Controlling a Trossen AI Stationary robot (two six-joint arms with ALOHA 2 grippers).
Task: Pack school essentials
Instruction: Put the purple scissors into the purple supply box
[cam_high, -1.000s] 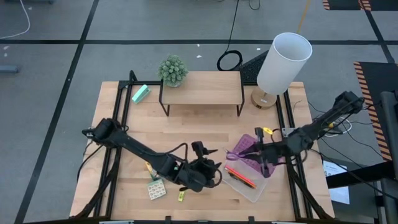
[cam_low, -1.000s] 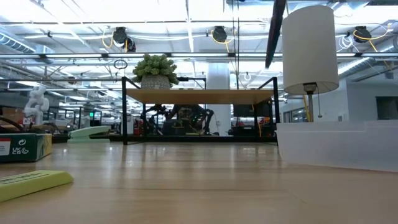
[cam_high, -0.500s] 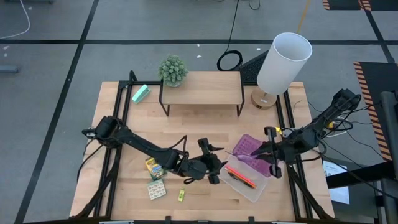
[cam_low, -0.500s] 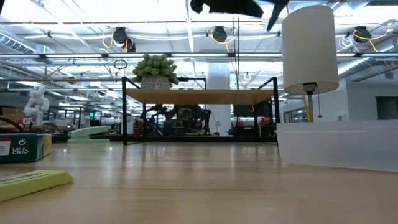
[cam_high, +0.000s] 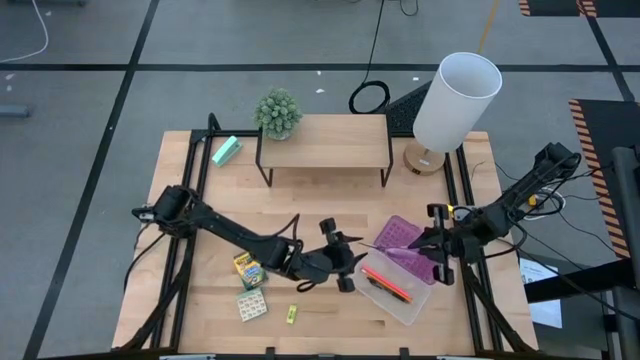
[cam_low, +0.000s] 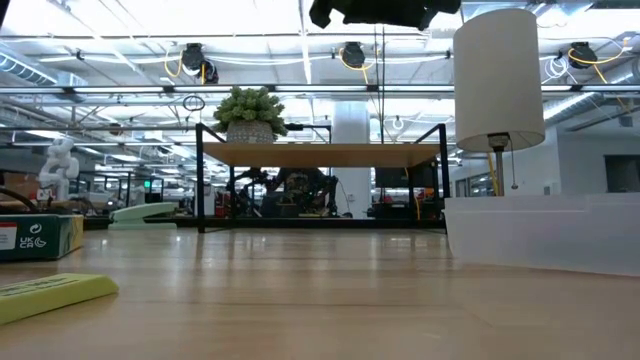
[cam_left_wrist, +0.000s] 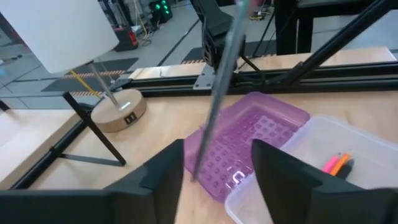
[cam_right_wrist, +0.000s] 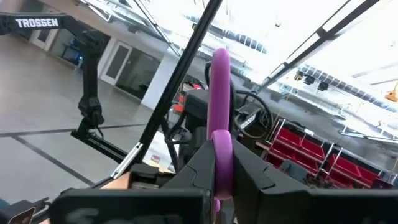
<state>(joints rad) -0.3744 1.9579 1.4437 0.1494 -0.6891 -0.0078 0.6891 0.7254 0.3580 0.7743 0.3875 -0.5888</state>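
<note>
The purple-handled scissors (cam_high: 400, 243) hang level above the purple lid (cam_left_wrist: 249, 143), with my right gripper (cam_high: 438, 246) shut on them. Their grey blades (cam_left_wrist: 217, 99) point at my left gripper (cam_high: 343, 268), which is open. The blade tip (cam_left_wrist: 198, 175) lies between its two fingers (cam_left_wrist: 166, 177). Orange and pink pencils (cam_high: 388, 283) lie in the clear box (cam_high: 412, 300). The crayon box (cam_high: 245, 270), the card pack (cam_high: 252, 305) and the tiny yellow piece (cam_high: 292, 315) lie flat on the table at the near left. My right gripper pinches a purple handle loop (cam_right_wrist: 221, 134) of the scissors between its two fingers, coming level from the table's right. The scissors are lifted clear and their blades reach out toward the table's left. My left gripper: whether a finger touches the blade tip, I cannot tell.
A wooden shelf (cam_high: 322, 142) with a potted plant (cam_high: 278, 112) stands at the back. A white lamp (cam_high: 455, 95) stands at the back right and a mint-green block (cam_high: 226, 150) lies at the back left. Bare table lies between the shelf and the grippers.
My left gripper has gone toward the table's right and far side, up to the scissors' blade tip. My right gripper has drawn back toward the right edge with the scissors, which now point level at the left gripper.
</note>
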